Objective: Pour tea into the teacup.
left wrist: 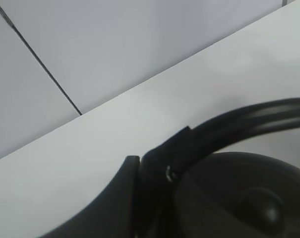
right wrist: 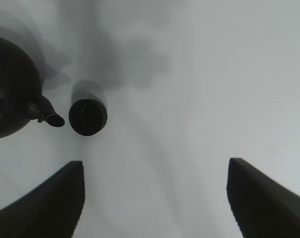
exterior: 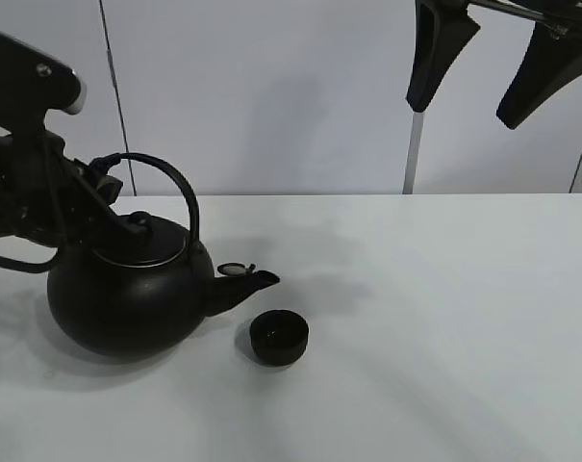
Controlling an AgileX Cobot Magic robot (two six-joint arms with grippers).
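The white table point(exterior: 444, 337) took up the whole lower part of the exterior high view. On its left side I recorded the black kettle point(exterior: 127, 298), by far the largest object, with its spout point(exterior: 252, 283) pointing to the right of that view. I could not tell whether its base rested on the surface or hung just above it.

The left gripper point(exterior: 106, 171) was at the near end of the arched handle point(left wrist: 249, 119) and was clamped on it. The left wrist view showed both fingers, pressed against the handle.

The right gripper point(exterior: 493, 63) hung high above the table's right side, well apart from both vessels, with its jaws spread wide and holding nothing.

The teacup point(exterior: 279, 337) stood upright on the table just beside the kettle, below and slightly past the tip of the spout, touching neither.
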